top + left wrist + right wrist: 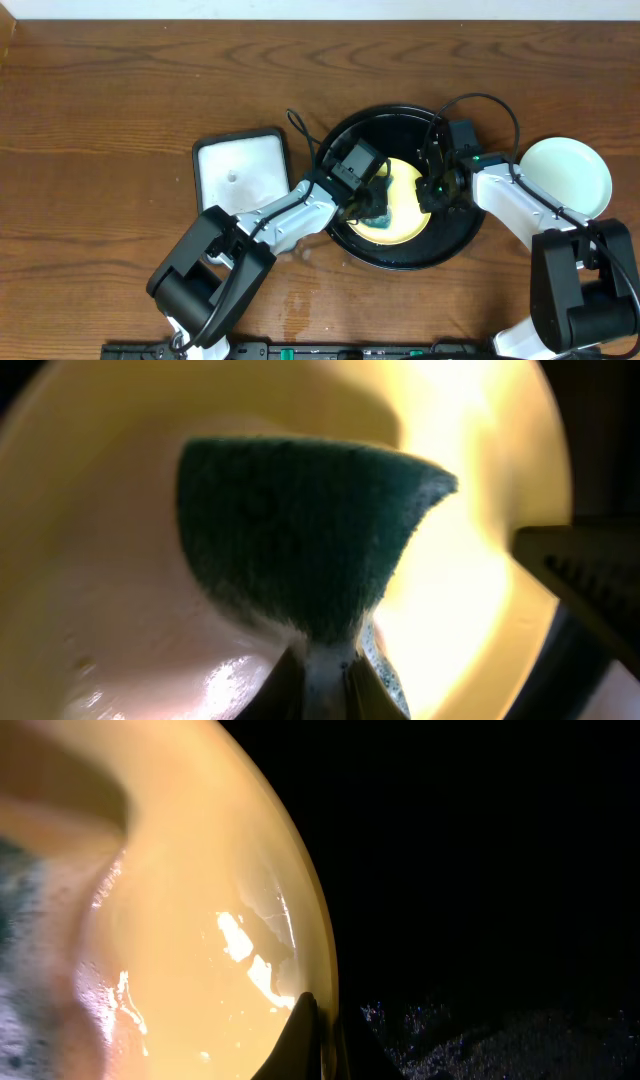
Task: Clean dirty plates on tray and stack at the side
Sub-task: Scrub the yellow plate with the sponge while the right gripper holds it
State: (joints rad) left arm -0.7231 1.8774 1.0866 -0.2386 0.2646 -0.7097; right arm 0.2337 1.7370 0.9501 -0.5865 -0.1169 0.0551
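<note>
A pale yellow plate (405,205) lies in the round black tray (460,245). My left gripper (372,203) is shut on a green sponge (310,535) and presses it onto the yellow plate (470,510). My right gripper (436,190) is shut on the right rim of the yellow plate (200,920), one finger inside and one outside. A pale mint green plate (565,175) sits on the table to the right of the tray. No red smear shows on the yellow plate. The other green plate is out of view.
A white rectangular dark-rimmed tray (240,170) stands on the wooden table left of the black tray. Black cables (300,130) arc over the tray's back rim. The right gripper's finger (590,580) shows at the right edge of the left wrist view.
</note>
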